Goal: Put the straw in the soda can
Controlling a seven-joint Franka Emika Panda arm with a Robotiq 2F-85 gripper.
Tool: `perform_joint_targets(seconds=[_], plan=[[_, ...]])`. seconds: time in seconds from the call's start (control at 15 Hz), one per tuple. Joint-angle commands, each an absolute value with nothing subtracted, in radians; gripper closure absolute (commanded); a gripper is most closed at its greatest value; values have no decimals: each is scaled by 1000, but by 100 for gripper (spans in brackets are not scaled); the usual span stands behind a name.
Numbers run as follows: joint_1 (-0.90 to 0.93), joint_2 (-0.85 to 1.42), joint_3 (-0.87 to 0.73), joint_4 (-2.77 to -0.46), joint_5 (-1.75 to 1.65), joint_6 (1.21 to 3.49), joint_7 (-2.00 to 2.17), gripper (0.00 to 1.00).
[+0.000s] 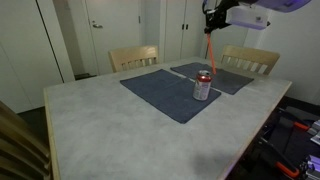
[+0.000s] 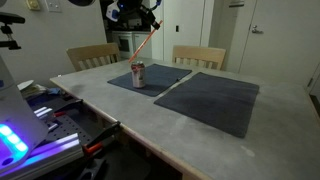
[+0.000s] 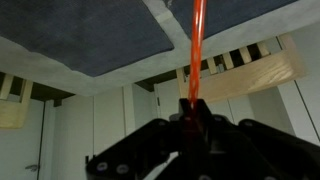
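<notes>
Above the far side of the table (image 1: 110, 130), the claw (image 1: 212, 24) is clamped together on the upper end of the straw (image 1: 213, 50), which slants down toward the top of the upright soda can (image 1: 203, 86).

I see a pale grey table (image 1: 100, 125) carrying two dark blue mats (image 1: 160, 95). Two light wooden chairs (image 1: 133, 57) stand at its far edge. White panel doors (image 1: 105, 25) line the wall behind. Room lighting is even.
</notes>
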State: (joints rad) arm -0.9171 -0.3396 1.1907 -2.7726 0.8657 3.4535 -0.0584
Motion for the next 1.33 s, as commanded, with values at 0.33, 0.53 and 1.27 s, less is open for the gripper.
perform_joint_targets(seconds=[0.33, 0.53, 1.27], plan=[[-923, -338, 1199, -2770, 861, 3453, -53, 98], [-943, -355, 1219, -2770, 858, 3453, -47, 98], [-1100, -459, 1342, -2756, 885, 3454, 5, 98]])
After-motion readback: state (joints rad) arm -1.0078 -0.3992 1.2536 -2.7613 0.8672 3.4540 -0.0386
